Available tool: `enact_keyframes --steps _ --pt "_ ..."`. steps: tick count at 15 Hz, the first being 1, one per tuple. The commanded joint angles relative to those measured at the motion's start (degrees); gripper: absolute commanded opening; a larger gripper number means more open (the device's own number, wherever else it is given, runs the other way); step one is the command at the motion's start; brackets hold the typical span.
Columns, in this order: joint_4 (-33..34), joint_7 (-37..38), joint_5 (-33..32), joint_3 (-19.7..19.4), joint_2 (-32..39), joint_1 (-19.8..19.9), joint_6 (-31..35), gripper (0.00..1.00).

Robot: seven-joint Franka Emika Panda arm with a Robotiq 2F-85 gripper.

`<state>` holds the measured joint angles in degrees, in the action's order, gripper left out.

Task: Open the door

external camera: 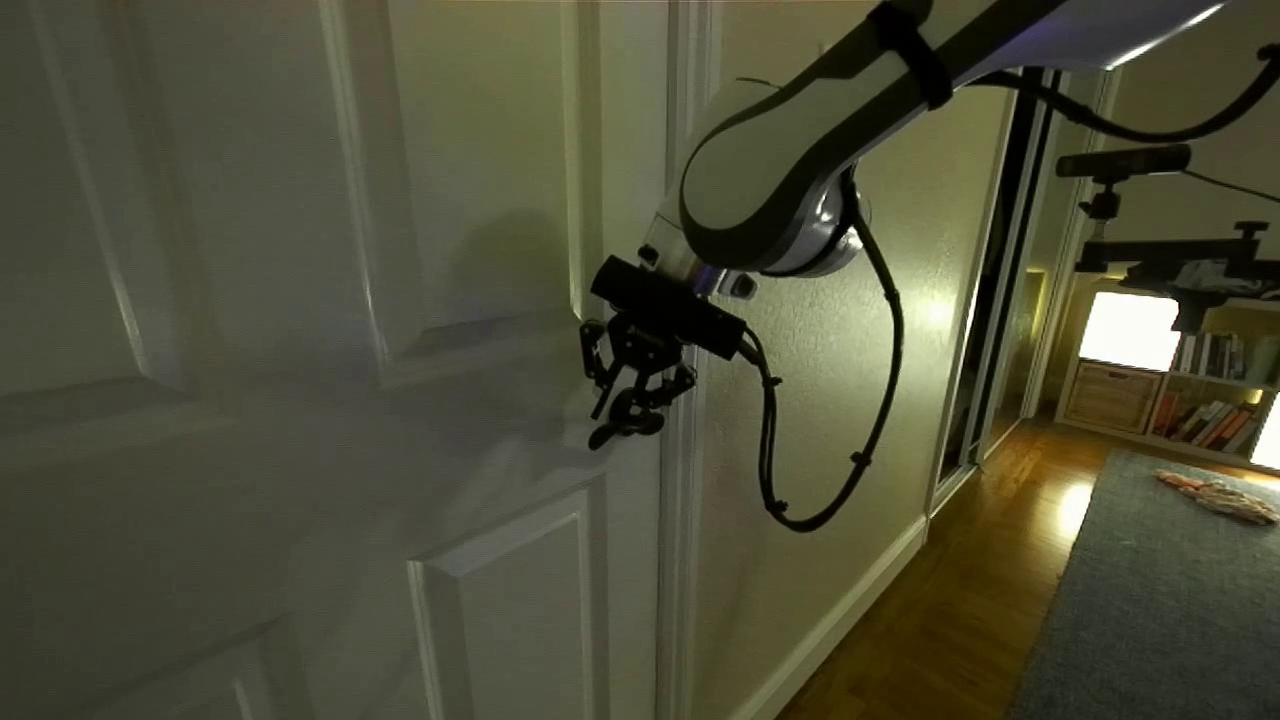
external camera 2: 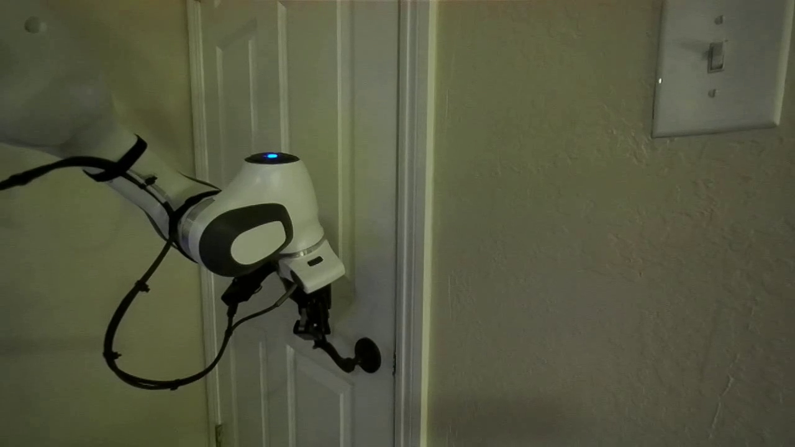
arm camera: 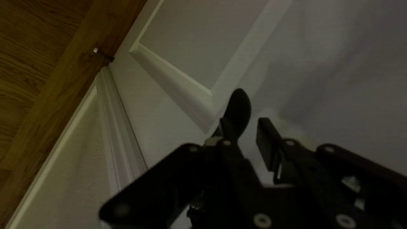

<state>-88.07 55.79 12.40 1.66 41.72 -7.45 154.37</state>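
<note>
Wrist view: the jointed black gripper (arm camera: 244, 124), jaws parted, stands by the dark, round-tipped lever handle (arm camera: 239, 109). Bevelled rectangular panels (external camera: 525, 610) mould the white door (external camera: 330, 450).

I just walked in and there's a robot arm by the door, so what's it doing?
A robot arm has its fingers right at the dark handle of the white door. There's a gap between them, and they don't look closed around the handle; whether one touches it, I can't tell. The door looks shut in its frame. The arm is meant to open it, but hasn't yet.
</note>
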Motion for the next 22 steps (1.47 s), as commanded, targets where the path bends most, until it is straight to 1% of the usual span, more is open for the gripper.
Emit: enact_keyframes --steps 1,3,4,5,6,9,11,13,16,18,22 --pt "1.20 0.00 1.49 -0.67 1.43 -0.54 0.51 0.06" --pt "1.98 -0.53 1.64 -0.27 1.98 -0.22 0.07 0.03" --pt "2.81 -0.98 1.47 -0.08 2.26 -0.22 -0.26 0.30" --pt "3.39 -1.60 1.29 0.15 2.37 -0.16 -0.84 0.29" --pt "4.16 -2.40 0.98 0.43 2.18 -0.06 -3.31 0.30" --pt "6.04 -3.43 0.62 0.82 1.16 -0.05 -12.66 0.49" --pt "7.81 -3.13 -0.07 0.38 1.17 -0.57 -18.05 0.62" --pt "9.35 -3.07 -0.15 0.27 1.78 -0.70 -20.64 0.73" --pt "11.08 -2.70 -0.39 -0.10 2.63 -1.14 -21.32 0.94" --pt "11.93 -1.90 -0.54 -0.47 3.24 -1.46 -20.73 1.00" --pt "13.78 -1.04 -0.53 -1.31 5.02 -1.55 -20.77 1.00"
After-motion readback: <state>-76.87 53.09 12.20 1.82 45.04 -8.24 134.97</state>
